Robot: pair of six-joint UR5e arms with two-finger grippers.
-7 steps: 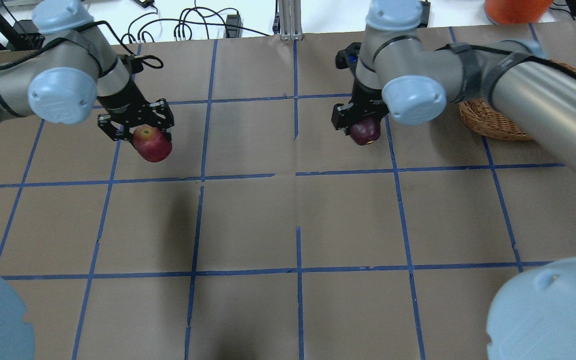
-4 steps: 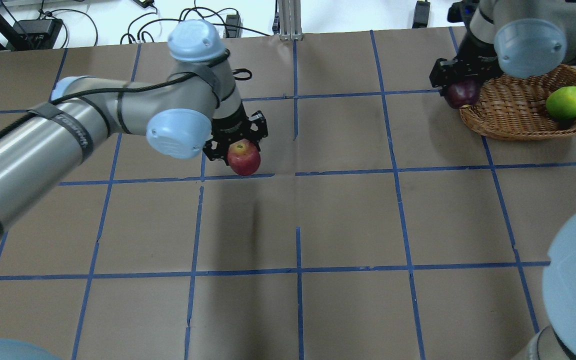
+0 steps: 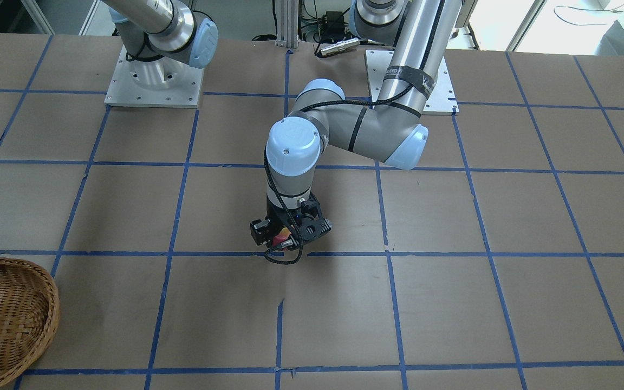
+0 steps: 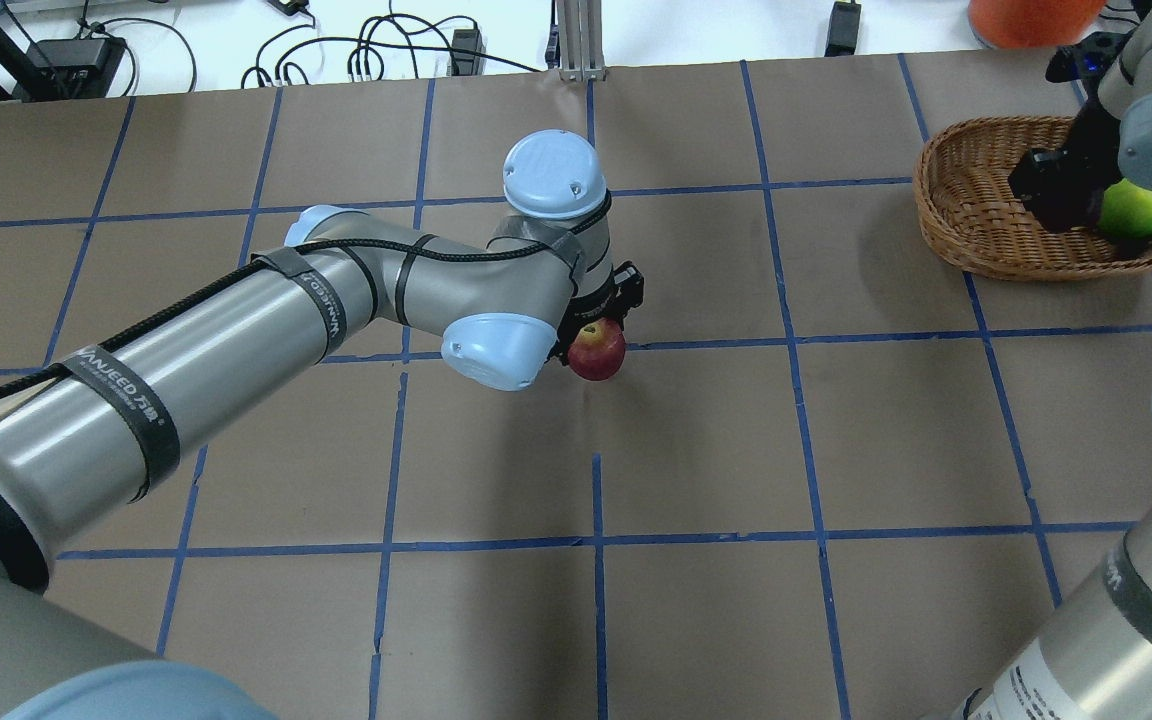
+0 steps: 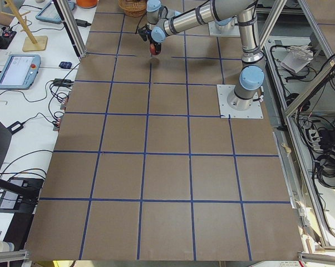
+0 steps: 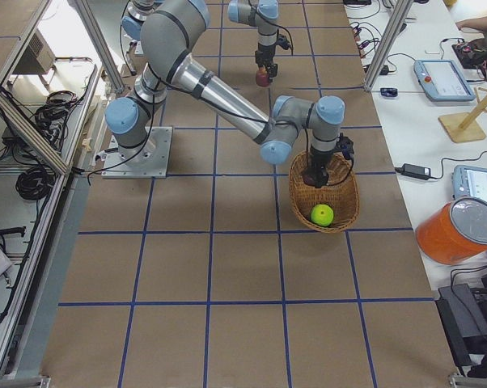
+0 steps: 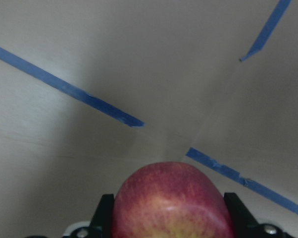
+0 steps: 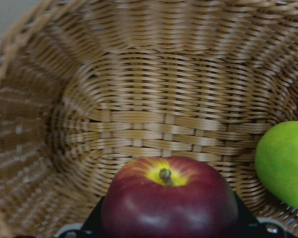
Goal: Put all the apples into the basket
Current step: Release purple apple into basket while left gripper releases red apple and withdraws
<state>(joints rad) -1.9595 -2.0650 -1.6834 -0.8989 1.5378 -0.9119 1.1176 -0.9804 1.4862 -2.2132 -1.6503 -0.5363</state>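
My left gripper (image 4: 604, 318) is shut on the lighter red apple (image 4: 596, 350) and holds it over the table's middle; the apple also shows in the left wrist view (image 7: 171, 203) and the front view (image 3: 278, 234). My right gripper (image 4: 1058, 188) is inside the wicker basket (image 4: 966, 215), shut on the dark maroon apple (image 8: 169, 203), just above the basket floor (image 8: 139, 99). The lime green apple (image 4: 1138, 208) lies in the basket right beside it, as the right wrist view (image 8: 282, 163) and the right-side view (image 6: 322, 214) show.
The basket stands at the table's far right corner area (image 6: 340, 206). An orange container (image 4: 1031, 20) stands beyond the table edge behind it. Cables and power bricks (image 4: 376, 50) lie along the far edge. Blue tape lines (image 4: 596, 545) grid the brown table.
My left arm has carried the red apple rightward toward the table's middle. My right arm has carried the maroon apple rightward, over the basket's rim and into it.
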